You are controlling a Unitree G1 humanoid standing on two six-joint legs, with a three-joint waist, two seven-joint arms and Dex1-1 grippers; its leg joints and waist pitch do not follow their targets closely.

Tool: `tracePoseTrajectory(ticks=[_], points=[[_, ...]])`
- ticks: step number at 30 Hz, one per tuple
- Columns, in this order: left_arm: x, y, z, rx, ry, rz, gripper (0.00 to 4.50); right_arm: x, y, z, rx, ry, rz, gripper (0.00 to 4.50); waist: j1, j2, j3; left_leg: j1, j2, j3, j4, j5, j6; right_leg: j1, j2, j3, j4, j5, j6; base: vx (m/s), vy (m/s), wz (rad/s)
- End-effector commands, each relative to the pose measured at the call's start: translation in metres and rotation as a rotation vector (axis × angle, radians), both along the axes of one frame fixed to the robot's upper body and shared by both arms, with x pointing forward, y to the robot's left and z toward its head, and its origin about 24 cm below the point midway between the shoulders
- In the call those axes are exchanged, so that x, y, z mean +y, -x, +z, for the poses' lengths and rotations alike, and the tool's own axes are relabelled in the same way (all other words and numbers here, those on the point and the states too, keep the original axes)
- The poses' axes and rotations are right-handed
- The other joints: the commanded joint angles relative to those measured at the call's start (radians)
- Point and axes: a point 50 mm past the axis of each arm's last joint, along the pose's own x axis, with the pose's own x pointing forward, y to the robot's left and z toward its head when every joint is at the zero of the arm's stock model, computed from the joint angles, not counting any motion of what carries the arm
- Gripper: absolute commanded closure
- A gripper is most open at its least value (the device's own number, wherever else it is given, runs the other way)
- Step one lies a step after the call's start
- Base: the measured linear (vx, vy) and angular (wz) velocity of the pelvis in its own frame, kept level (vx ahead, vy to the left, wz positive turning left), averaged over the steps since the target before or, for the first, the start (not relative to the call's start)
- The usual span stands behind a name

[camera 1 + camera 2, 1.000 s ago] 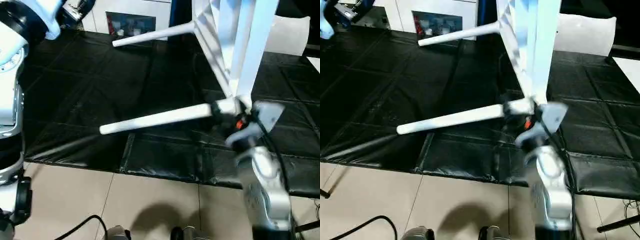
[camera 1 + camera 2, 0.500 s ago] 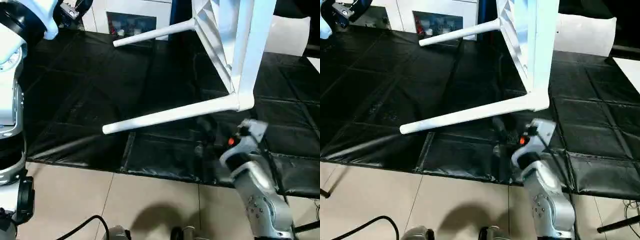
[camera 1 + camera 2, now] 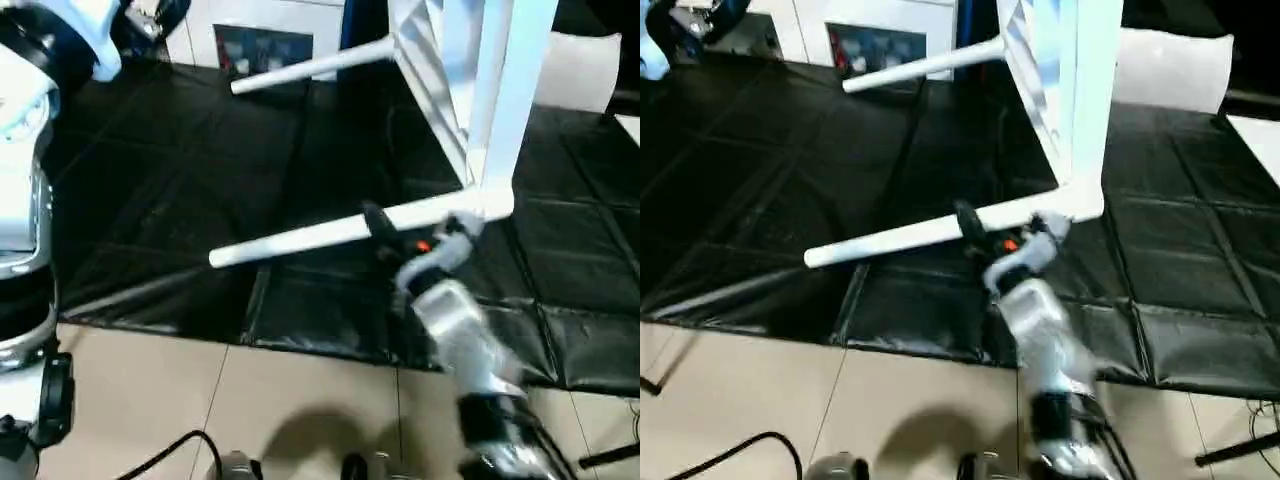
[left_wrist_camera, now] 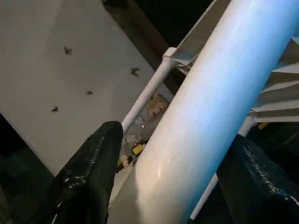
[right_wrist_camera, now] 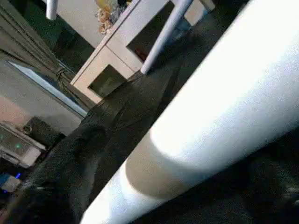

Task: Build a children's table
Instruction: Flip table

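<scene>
The table (image 3: 470, 90) stands tipped on its side on the black padded mat (image 3: 150, 170), its top on edge and the ribbed underside facing my left. The plastic is white and smooth. Two legs show in the head views, both long, round and tapering toward the free end: the lower leg (image 3: 300, 238) runs out from the bottom corner socket, just above the mat, and the upper leg (image 3: 310, 68) juts toward the white cabinet (image 3: 262, 30) at the back. The cabinet has a glass-fronted compartment with small coloured objects inside; I cannot tell what they are.

My right gripper (image 3: 395, 232) is at the lower leg near the socket. In the right wrist view the leg passes between the two black fingers (image 5: 60, 177), which stand wide on either side; I cannot tell whether they press on it.

My left gripper (image 4: 170, 168) has a thick white leg (image 4: 210, 107) between its fingers (image 4: 88, 172), spread to about that leg's width, with both pads beside the plastic.

The mat is quilted in squares and ends at pale floor tiles (image 3: 150, 400).
</scene>
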Motion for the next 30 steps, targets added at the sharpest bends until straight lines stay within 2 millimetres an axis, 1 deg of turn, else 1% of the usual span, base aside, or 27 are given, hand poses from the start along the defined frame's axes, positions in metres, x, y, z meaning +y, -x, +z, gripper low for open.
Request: tracePoseTrajectory(ticks=[1,2,3,4,5,6,7,9,10,13,14,15,16,17,18,20,21,22,23,25,26,28,30], points=[[-0.001,-0.002,0.001,0.024,0.147,-0.083,1.63,0.001,-0.005,0.005,-0.026,-0.067,-0.01,0.58,-0.007,0.003,-0.068,0.007,0.043,-0.01,-0.071,-0.114,0.016,0.065,-0.077,0.055,-0.064,-0.229,-0.167,0.0,0.0,0.0],[-0.001,-0.001,0.001,0.023,0.148,-0.082,1.63,0.003,-0.006,0.006,-0.034,-0.088,-0.007,0.77,-0.006,0.001,-0.069,0.007,0.043,-0.009,-0.071,-0.116,0.016,0.066,-0.076,0.055,-0.064,-0.23,-0.168,0.0,0.0,0.0],[-0.001,-0.001,0.001,0.023,0.149,-0.081,1.63,0.004,-0.007,0.008,-0.039,-0.097,-0.005,0.77,-0.005,0.002,-0.069,0.007,0.044,-0.01,-0.072,-0.114,0.015,0.067,-0.077,0.055,-0.064,-0.226,-0.168,0.0,0.0,0.0],[-0.001,-0.001,0.001,0.023,0.149,-0.081,1.63,0.005,-0.007,0.008,-0.043,-0.102,-0.005,0.89,-0.004,0.003,-0.069,0.007,0.044,-0.009,-0.072,-0.107,0.015,0.067,-0.076,0.055,-0.063,-0.217,-0.167,0.0,0.0,0.0],[0.0,-0.001,0.001,0.024,0.15,-0.08,1.63,0.007,-0.01,0.01,-0.058,-0.122,-0.007,1.02,-0.005,0.001,-0.071,0.007,0.044,-0.009,-0.071,-0.106,0.016,0.068,-0.076,0.055,-0.062,-0.213,-0.168,0.0,0.0,0.0],[0.0,-0.001,0.001,0.025,0.151,-0.08,1.63,0.008,-0.012,0.012,-0.067,-0.13,-0.01,1.02,-0.005,0.003,-0.071,0.005,0.043,-0.01,-0.071,-0.101,0.016,0.07,-0.078,0.054,-0.062,-0.214,-0.169,0.0,0.0,0.0],[0.0,-0.001,0.001,0.027,0.152,-0.078,1.63,0.008,-0.014,0.014,-0.082,-0.146,-0.014,1.14,-0.005,0.001,-0.071,0.005,0.042,-0.008,-0.07,-0.102,0.018,0.069,-0.078,0.055,-0.063,-0.218,-0.168,0.0,0.0,0.0],[0.001,-0.001,0.001,0.029,0.154,-0.074,1.63,0.009,-0.016,0.018,-0.101,-0.166,-0.018,1.25,-0.004,0.001,-0.069,0.006,0.042,-0.007,-0.07,-0.107,0.02,0.068,-0.079,0.055,-0.066,-0.237,-0.165,0.0,0.0,0.0],[0.001,-0.001,0.0,0.029,0.154,-0.073,1.63,0.009,-0.016,0.018,-0.103,-0.168,-0.019,1.25,-0.003,0.002,-0.07,0.006,0.043,-0.008,-0.07,-0.106,0.021,0.068,-0.079,0.055,-0.066,-0.239,-0.163,0.0,0.0,0.0],[0.002,-0.002,0.0,0.029,0.157,-0.066,1.63,0.009,-0.017,0.021,-0.12,-0.181,-0.021,1.55,-0.004,0.002,-0.071,0.006,0.043,-0.009,-0.071,-0.101,0.02,0.068,-0.076,0.053,-0.064,-0.233,-0.163,0.0,0.0,0.0],[0.002,-0.002,0.0,0.029,0.159,-0.063,1.63,0.009,-0.017,0.023,-0.13,-0.184,-0.024,1.55,-0.004,0.002,-0.071,0.006,0.043,-0.009,-0.071,-0.101,0.02,0.068,-0.077,0.054,-0.064,-0.231,-0.164,0.0,0.0,0.0],[0.003,-0.002,0.0,0.029,0.161,-0.061,1.63,0.009,-0.017,0.025,-0.137,-0.185,-0.027,1.76,-0.004,0.002,-0.071,0.006,0.043,-0.008,-0.071,-0.1,0.02,0.068,-0.077,0.054,-0.064,-0.229,-0.165,0.0,0.0,0.0],[0.003,-0.003,0.0,0.03,0.162,-0.059,1.63,0.007,-0.017,0.027,-0.146,-0.186,-0.034,1.76,-0.003,0.002,-0.071,0.006,0.043,-0.008,-0.071,-0.099,0.021,0.067,-0.077,0.054,-0.064,-0.227,-0.166,0.0,0.0,0.0],[0.003,-0.003,0.0,0.031,0.162,-0.058,1.63,0.007,-0.017,0.028,-0.152,-0.186,-0.039,1.85,-0.004,0.002,-0.072,0.006,0.043,-0.008,-0.071,-0.097,0.021,0.068,-0.077,0.054,-0.064,-0.225,-0.166,0.0,0.0,0.0],[0.004,-0.003,0.0,0.032,0.162,-0.057,1.63,0.005,-0.018,0.031,-0.167,-0.18,-0.045,1.93,-0.003,0.004,-0.073,0.006,0.043,-0.008,-0.07,-0.096,0.021,0.068,-0.077,0.054,-0.063,-0.223,-0.167,0.0,0.0,0.0],[0.004,-0.003,-0.001,0.034,0.162,-0.055,1.63,-0.001,-0.02,0.037,-0.194,-0.161,-0.067,2.11,-0.003,0.003,-0.072,0.006,0.042,-0.008,-0.07,-0.097,0.021,0.067,-0.077,0.054,-0.064,-0.221,-0.168,0.0,0.0,0.0],[0.005,-0.004,-0.002,0.037,0.161,-0.053,1.63,-0.006,-0.021,0.042,-0.214,-0.149,-0.089,2.11,-0.003,0.004,-0.073,0.006,0.042,-0.008,-0.07,-0.097,0.021,0.068,-0.077,0.053,-0.064,-0.222,-0.168,0.0,0.0,0.0],[0.005,-0.004,-0.002,0.037,0.161,-0.053,1.63,-0.006,-0.021,0.042,-0.214,-0.149,-0.089,2.22,-0.003,0.003,-0.074,0.006,0.042,-0.008,-0.07,-0.096,0.02,0.068,-0.076,0.053,-0.063,-0.221,-0.167,0.0,0.0,0.0],[0.005,-0.004,-0.002,0.039,0.162,-0.05,1.63,-0.012,-0.022,0.048,-0.24,-0.125,-0.105,2.28,-0.003,0.003,-0.074,0.005,0.042,-0.008,-0.071,-0.094,0.02,0.069,-0.076,0.053,-0.063,-0.221,-0.167,0.0,0.0,0.0],[0.005,-0.004,-0.003,0.04,0.163,-0.05,1.64,-0.014,-0.022,0.05,-0.249,-0.118,-0.111,2.32,-0.003,0.004,-0.074,0.006,0.041,-0.007,-0.07,-0.095,0.018,0.067,-0.076,0.053,-0.063,-0.223,-0.163,0.0,0.0,0.0],[0.006,-0.005,-0.004,0.045,0.161,-0.048,1.64,-0.019,-0.023,0.054,-0.259,-0.114,-0.128,2.37,-0.003,0.003,-0.075,0.006,0.041,-0.008,-0.07,-0.092,0.019,0.069,-0.076,0.053,-0.063,-0.22,-0.162,0.0,0.0,0.0],[0.006,-0.005,-0.005,0.052,0.158,-0.049,1.64,-0.023,-0.024,0.058,-0.27,-0.097,-0.146,2.47,-0.003,0.005,-0.075,0.007,0.042,-0.007,-0.069,-0.085,0.019,0.067,-0.074,0.053,-0.06,-0.204,-0.165,0.0,0.0,0.0],[0.006,-0.006,-0.007,0.063,0.162,-0.059,1.64,-0.025,-0.024,0.061,-0.286,-0.067,-0.151,2.51,-0.003,0.004,-0.075,0.007,0.041,-0.007,-0.069,-0.083,0.022,0.067,-0.073,0.052,-0.06,-0.194,-0.166,0.0,0.0,0.0]])
